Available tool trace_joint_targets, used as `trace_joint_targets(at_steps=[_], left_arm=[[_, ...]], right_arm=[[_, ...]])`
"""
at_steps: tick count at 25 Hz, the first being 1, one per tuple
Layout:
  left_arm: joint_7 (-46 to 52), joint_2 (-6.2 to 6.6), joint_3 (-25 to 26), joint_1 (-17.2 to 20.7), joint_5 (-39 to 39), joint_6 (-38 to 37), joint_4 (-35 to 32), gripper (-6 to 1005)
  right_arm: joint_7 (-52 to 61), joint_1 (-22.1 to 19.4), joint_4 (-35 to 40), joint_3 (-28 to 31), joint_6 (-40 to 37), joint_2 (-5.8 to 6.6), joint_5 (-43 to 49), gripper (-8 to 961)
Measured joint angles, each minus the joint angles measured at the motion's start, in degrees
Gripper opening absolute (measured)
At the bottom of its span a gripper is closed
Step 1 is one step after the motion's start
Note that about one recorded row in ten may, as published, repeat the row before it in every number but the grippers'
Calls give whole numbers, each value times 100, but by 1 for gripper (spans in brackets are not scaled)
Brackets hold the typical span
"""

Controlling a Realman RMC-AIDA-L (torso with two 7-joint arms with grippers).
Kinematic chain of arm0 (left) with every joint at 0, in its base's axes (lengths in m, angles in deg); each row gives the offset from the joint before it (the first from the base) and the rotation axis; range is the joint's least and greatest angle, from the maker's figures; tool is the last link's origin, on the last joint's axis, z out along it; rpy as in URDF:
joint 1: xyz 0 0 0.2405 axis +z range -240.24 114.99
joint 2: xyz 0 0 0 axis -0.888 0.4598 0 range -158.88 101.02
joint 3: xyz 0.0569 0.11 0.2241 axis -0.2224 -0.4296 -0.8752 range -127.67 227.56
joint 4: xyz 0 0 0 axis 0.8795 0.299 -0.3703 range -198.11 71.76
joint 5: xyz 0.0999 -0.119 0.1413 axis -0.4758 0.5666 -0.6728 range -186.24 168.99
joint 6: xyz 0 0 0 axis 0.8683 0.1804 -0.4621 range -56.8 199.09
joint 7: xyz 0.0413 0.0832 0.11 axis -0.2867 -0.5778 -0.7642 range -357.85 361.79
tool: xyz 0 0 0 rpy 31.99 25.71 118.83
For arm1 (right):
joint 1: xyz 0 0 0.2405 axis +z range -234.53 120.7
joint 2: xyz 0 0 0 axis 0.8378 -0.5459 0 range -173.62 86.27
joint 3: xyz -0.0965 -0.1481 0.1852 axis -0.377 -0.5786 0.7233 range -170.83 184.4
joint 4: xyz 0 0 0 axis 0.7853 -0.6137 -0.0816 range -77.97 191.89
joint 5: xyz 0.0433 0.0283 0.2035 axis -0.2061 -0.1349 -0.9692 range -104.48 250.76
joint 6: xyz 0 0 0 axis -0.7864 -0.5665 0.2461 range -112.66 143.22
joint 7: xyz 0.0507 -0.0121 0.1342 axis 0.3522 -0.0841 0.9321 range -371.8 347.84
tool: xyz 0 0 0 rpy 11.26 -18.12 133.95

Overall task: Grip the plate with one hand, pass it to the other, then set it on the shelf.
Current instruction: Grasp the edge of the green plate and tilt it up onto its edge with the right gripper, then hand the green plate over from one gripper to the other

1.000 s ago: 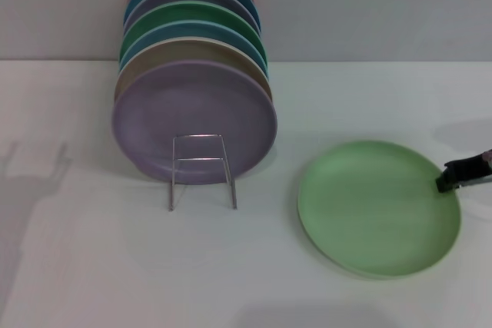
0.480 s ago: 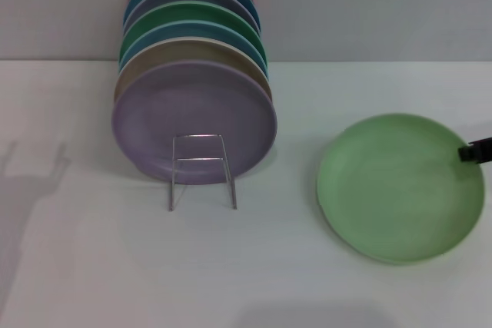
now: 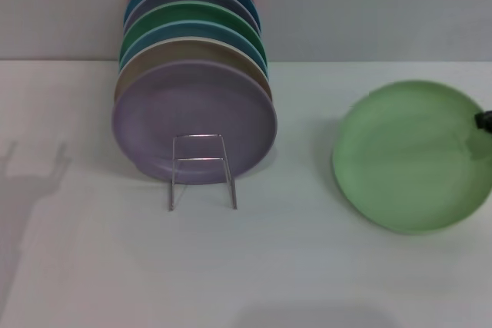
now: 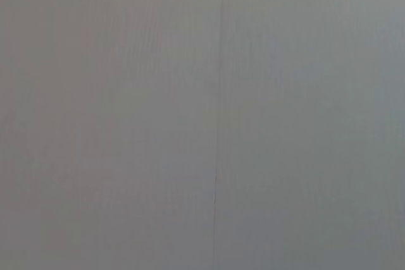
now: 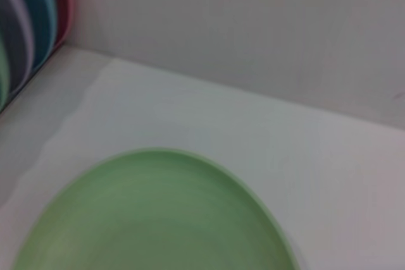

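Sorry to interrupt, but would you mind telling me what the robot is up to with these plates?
The right gripper, barely visible at the right edge of the head view, grips the light green plate by its right rim and holds it tilted above the white table. To the left, the wire shelf holds a row of upright plates, with a lilac plate in front. The left gripper is out of sight, so the handover has not yet happened.

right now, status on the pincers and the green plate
Right pincer on light green plate at its right rim, plate lifted. Left pincer out of view. Rack front slot free, nothing between.
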State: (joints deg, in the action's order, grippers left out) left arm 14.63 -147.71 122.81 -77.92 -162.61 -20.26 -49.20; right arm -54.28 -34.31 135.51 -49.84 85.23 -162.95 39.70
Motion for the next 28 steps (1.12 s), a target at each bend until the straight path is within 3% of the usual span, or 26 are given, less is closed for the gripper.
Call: trace_joint_targets(at_steps=[10,15,21,28], left_arm=[[0,-5,0,-38,0,0,6,830],[0,-5,0,-66,0,3,9,830],[0,-4,0,-81,34,31,9,830],[0,-4,0,-79,58,35,9,830]], right_arm=[[342,-66,508,-374,-308,-3,362,28],[655,-156,1165,-919,-346,-20,943,28],[1120,-531,2162,-1978,-705,-27,1965,28],[1308,-894,2598,-2692,-1435,-36,2613,29]])
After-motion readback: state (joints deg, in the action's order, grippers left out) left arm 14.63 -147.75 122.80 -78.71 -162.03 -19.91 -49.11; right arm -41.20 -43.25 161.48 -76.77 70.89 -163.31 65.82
